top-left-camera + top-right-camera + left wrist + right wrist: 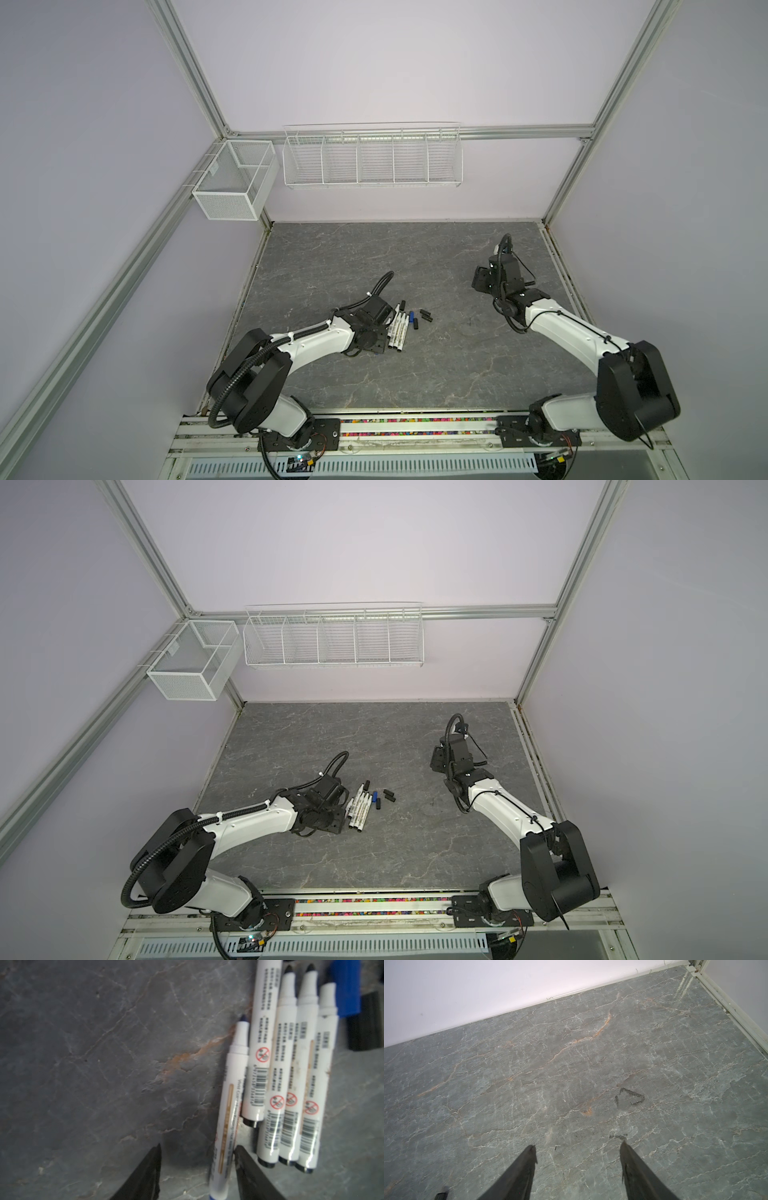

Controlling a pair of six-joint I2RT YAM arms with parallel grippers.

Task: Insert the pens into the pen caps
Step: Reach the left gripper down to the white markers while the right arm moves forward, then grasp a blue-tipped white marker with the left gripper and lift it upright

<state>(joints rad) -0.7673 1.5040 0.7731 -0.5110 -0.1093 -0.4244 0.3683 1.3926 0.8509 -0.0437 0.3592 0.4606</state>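
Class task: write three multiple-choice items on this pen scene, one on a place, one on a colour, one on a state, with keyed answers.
1. Where do the pens lie? A beside the left gripper; B far back; C far right.
2. The odd cap is: A red; B blue; C green.
3. The jaws of the right gripper are: A shut on a pen; B shut on a cap; C open, empty.
Key: A, both top views show them there; B, its blue shows in the left wrist view; C, only table lies between them.
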